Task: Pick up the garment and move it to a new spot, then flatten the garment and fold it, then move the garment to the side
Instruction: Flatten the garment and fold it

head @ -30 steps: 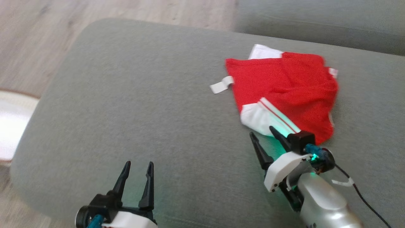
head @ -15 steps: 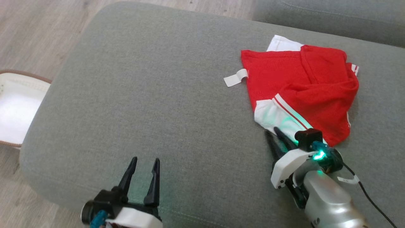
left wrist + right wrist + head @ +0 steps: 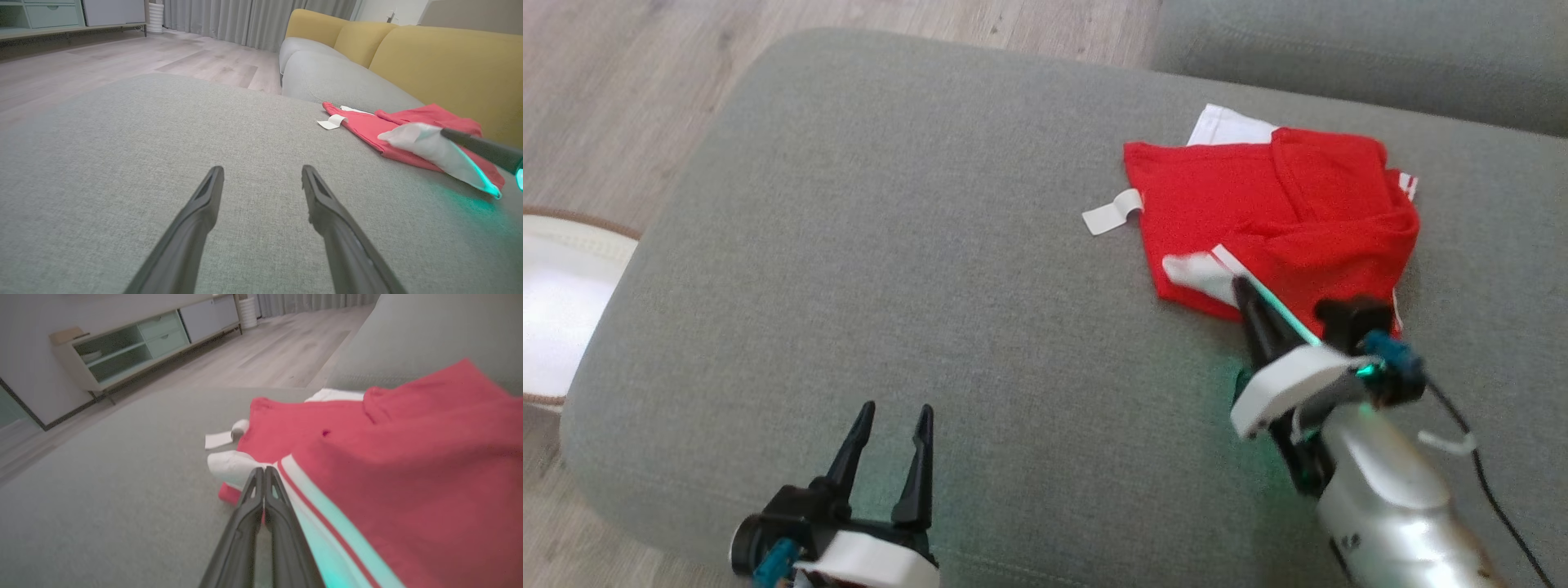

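- Two pincers are recorded over a grey sofa cushion; one change is noted against the frame a second earlier.
- The right pincer, then spread wide at the near edge of the garment, is now clenched on the garment's white sleeve.
- The white sleeve, formerly spread flat on the cushion, is now bunched, with red fabric exposed beneath its near edge. In the left wrist view the sleeve is seen drawn up from the cushion at the dark finger's tip.
- In the right wrist view the right pincer is seen with both fingers pressed together, the sleeve caught at their tips beside the red-striped cuff.
- The left pincer is unchanged: fingers parted, nothing between them, held low over the near left part of the cushion, well apart from the garment. The same spread is confirmed in its own view.
- The right forearm is angled up and to the left from the lower right, fingers directed at the garment's near corner.
- The garment lies crumpled at the far right of the cushion, a white tag projecting from its left edge.
- Part of the apparent shift of the scene is attributed to head camera movement.
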Robot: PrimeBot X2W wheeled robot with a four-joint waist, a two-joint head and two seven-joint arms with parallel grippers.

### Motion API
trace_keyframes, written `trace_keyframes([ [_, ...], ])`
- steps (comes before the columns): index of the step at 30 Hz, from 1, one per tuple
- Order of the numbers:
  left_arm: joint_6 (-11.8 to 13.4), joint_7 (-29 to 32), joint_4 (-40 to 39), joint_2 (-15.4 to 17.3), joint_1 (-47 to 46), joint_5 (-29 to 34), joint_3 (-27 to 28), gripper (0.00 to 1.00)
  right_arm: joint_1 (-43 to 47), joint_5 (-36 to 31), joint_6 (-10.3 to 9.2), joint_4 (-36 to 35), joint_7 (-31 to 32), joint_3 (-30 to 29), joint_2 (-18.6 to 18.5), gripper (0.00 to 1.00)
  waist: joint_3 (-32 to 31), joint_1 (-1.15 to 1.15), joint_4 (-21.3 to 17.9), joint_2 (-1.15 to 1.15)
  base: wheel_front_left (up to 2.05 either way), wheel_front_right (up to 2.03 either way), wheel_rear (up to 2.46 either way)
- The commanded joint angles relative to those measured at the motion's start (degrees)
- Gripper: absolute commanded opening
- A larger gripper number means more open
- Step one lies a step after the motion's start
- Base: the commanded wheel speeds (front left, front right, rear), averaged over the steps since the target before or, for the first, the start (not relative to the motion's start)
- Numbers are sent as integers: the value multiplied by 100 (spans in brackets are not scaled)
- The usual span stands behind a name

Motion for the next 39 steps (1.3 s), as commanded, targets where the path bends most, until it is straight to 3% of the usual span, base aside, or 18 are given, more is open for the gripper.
trace_keyframes([
  [1,-8,-30,-142,-4,-57,-51,217,100,-89,-3,-4,-371,-37,-33,56,0,-78,0,-26,0,0,0,0],
  [12,20,-30,-150,-4,339,-119,468,100,-313,-486,-4,-2588,-37,-1489,-32,0,-677,0,-517,0,0,0,0],
  [16,31,-30,-177,-4,448,-173,522,100,-172,-423,-4,-2849,-37,-2114,-106,0,-786,0,-770,0,0,0,0],
  [19,41,-30,-191,-4,499,-216,513,100,205,-380,-4,-2669,-37,-2616,-110,0,-810,0,-939,0,0,0,0],
  [20,40,-30,-178,-4,522,-236,492,100,540,-451,-4,-2287,-37,-2984,-82,39,-800,0,-1033,0,0,0,0],
  [21,43,-30,-174,-4,522,-245,483,100,677,-495,-4,-2160,-37,-3179,-63,100,-783,0,-1071,0,0,0,0],
  [24,47,-30,-153,-4,489,-254,451,100,1102,-766,-4,-1879,-37,-3665,-5,100,-725,0,-1150,0,0,0,0],
  [27,38,-30,-143,-4,450,-240,444,100,1432,-968,-4,-1825,-37,-3740,39,100,-684,0,-1185,0,0,0,0],
  [39,17,-30,-120,-4,206,-208,515,100,1626,-744,-4,-2180,-37,-2574,54,100,-495,0,-1337,0,0,0,0],
])
